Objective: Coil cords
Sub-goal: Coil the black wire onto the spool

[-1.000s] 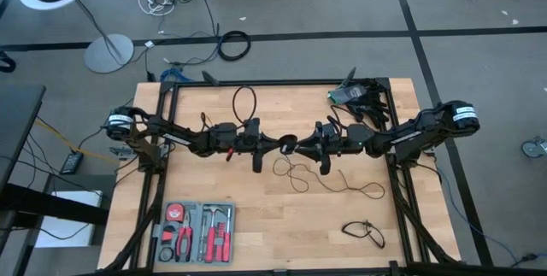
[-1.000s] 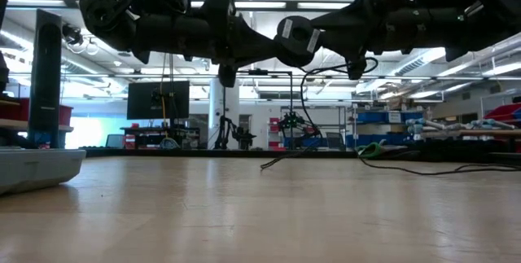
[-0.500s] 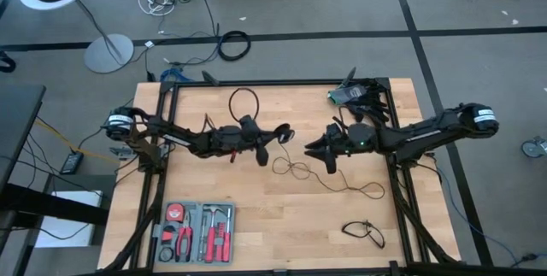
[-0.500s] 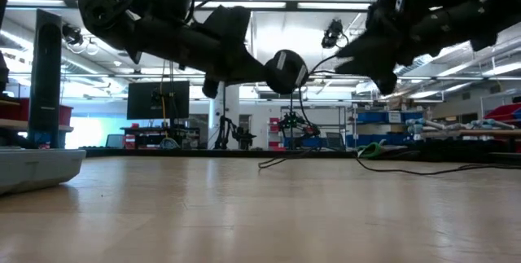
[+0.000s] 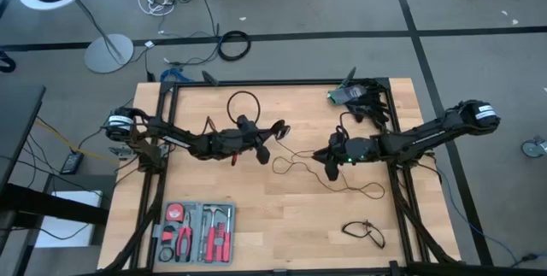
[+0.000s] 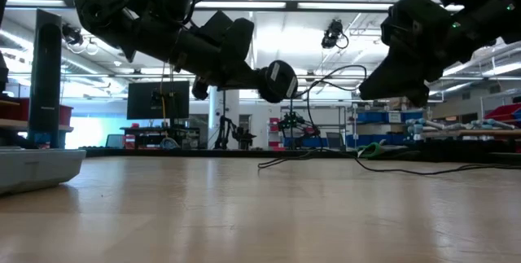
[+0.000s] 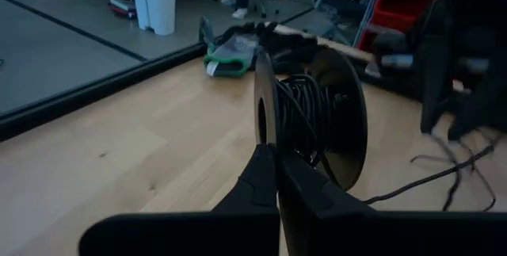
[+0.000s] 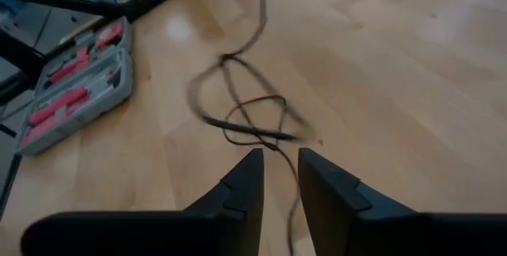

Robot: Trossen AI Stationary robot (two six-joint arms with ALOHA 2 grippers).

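Note:
A long thin black cord point(image 5: 295, 169) lies in loose loops mid-table and ends on a round black spool point(image 5: 279, 128), which hangs above the table in the low view point(image 6: 279, 81). Several turns of cord are wound on the spool point(image 7: 305, 113). My left gripper point(image 5: 270, 131) reaches in from the table's left and is shut on the spool. My right gripper point(image 5: 328, 161) hovers to the spool's right, tipped down over the tangle of loops point(image 8: 245, 117), and stands open point(image 8: 279, 169) with nothing between its fingers. A short cord point(image 5: 363, 231) lies coiled near the table's front right. My left gripper pinches the rim of one of the spool's flat round sides point(image 7: 261, 129) between its two fingers. The fingers come roughly level from the table's left. The spool hangs clear of the table, standing on edge, and the cord trails slack from it down to the wood point(image 5: 286, 152).
A grey case of red-handled tools point(image 5: 195, 231) lies at the front left. A dark and green bundle point(image 5: 355, 96) sits at the far right corner. Black frame rails point(image 5: 273, 83) run round the table's edges. Bare wood shows between the loops and the case.
The two grippers stood together at mid-table; my right gripper has since drawn back toward the table's right edge and tipped down over the loose loops. My left gripper has swung the spool toward the far edge, keeping hold of it.

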